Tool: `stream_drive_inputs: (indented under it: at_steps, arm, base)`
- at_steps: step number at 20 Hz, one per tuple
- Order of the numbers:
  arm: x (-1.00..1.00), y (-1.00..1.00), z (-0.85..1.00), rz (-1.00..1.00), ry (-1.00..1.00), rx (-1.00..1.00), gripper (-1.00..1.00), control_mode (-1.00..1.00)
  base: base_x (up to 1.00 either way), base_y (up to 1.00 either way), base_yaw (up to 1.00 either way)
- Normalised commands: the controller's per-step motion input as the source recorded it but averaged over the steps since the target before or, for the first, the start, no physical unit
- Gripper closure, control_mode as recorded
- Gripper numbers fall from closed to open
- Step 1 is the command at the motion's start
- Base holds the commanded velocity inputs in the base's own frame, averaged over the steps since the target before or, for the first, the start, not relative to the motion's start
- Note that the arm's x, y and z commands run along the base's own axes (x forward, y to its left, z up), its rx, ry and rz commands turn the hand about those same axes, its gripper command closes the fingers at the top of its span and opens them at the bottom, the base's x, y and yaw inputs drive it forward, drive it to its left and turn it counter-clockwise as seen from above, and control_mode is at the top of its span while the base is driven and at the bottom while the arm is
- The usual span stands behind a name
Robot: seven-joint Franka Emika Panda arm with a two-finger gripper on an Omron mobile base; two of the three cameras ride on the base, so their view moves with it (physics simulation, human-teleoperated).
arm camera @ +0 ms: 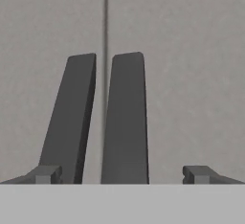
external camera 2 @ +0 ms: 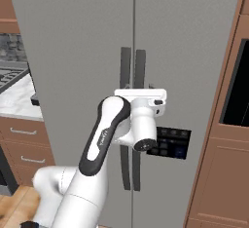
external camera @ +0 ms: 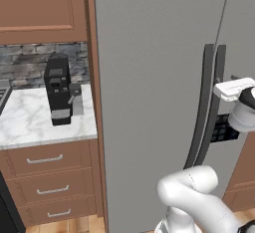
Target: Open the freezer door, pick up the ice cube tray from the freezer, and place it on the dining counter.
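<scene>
The freezer door [external camera: 154, 77] was shut, its dark bar handle [arm camera: 72, 117] standing beside the matching handle [arm camera: 125, 117] of the neighbouring door at the centre seam. The end effector [arm camera: 122, 174] faced both handles with its fingers [arm camera: 45, 174] spread wide, straddling only the right one and gripping nothing. To the left, a black coffee machine [external camera: 60, 90] stood on the marble tabletop [external camera: 30, 122].

Left base view: from behind-left of arm, looks fwd and down at the closed freezer door [external camera: 149, 77], w/ marble counter [external camera: 30, 122] and coffee machine [external camera: 60, 90] off to its left. Right base view: from behind-right, same grey doors and paired dark handles [external camera 2: 132, 76], oven cabinet [external camera 2: 233, 124] at right. Hand view: very near, square-on to the handles [arm camera: 122, 117] and door seam; both base views share doors, handles, arm.
</scene>
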Motion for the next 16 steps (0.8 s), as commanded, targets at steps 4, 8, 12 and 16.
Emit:
stream_drive_inputs:
  at_steps: [4,8,12,16]
  arm:
    - [0.35,0.0,0.0,0.0,0.0,0.0,-1.0,-1.0]
    - [0.35,0.0,0.0,0.0,0.0,0.0,-1.0,-1.0]
    - [0.28,0.0,0.0,0.0,0.0,0.0,-1.0,-1.0]
    - [0.26,0.0,0.0,0.0,0.0,0.0,-1.0,-1.0]
  base:
    - [0.0,0.0,0.0]
    - [0.0,0.0,0.0]
    - [0.0,0.0,0.0]
    - [0.0,0.0,0.0]
